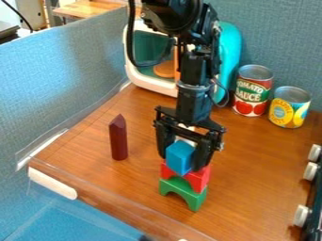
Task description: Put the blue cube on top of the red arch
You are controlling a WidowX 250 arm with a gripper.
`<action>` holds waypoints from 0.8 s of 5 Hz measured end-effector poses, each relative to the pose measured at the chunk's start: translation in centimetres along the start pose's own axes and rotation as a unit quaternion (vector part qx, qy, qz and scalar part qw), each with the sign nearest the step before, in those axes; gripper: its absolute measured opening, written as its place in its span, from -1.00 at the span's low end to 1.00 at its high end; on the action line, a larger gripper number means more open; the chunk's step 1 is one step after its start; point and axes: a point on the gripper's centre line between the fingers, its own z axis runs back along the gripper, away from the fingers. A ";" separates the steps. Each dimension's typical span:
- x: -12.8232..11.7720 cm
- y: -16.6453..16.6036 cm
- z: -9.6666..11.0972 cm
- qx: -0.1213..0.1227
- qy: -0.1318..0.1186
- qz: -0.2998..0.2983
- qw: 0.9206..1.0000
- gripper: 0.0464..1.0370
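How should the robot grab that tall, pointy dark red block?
I'd come down from above and pinch the dark red block by its straight middle, from two opposite sides. It stands upright, and its long body looks easy to squeeze. The tip slopes to a point, so a grip up there might slip.

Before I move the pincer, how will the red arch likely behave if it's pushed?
The red arch looks like a rigid block, so it should keep its shape. Stacked on the narrow green arch, it could well slip or topple off. Its smooth faces suggest little grip between the two.
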 end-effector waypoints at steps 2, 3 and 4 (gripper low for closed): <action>-0.5 -0.2 2.3 0.000 -0.020 -0.003 1.000 0.93; -1.2 0.5 7.7 -0.001 -0.084 0.011 0.996 0.93; -1.1 1.0 9.4 0.008 -0.094 0.011 0.996 0.93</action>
